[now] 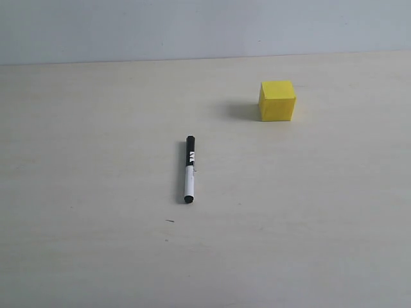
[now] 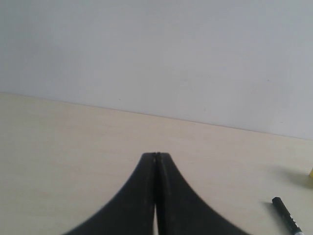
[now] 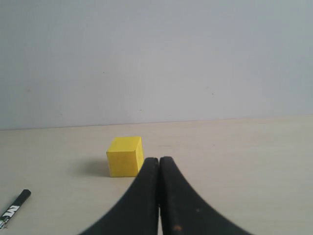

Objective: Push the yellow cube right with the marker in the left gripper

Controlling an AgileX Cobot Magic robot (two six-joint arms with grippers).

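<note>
The marker (image 1: 189, 169) lies flat on the table near the middle of the exterior view, black cap pointing away, held by nothing. The yellow cube (image 1: 277, 101) stands further back and to the right. Neither arm shows in the exterior view. In the left wrist view my left gripper (image 2: 156, 155) is shut with nothing in it; the marker's black cap (image 2: 286, 215) lies well off to one side, and a sliver of the cube (image 2: 311, 172) shows at the frame edge. My right gripper (image 3: 159, 160) is shut and empty, with the cube (image 3: 125, 156) well ahead of its tips and far below and the marker (image 3: 13, 208) apart.
A pale wooden table (image 1: 96, 244) fills the scene, ending at a plain light wall (image 1: 192, 29) at the back. A tiny dark speck (image 1: 169, 221) lies just in front of the marker.
</note>
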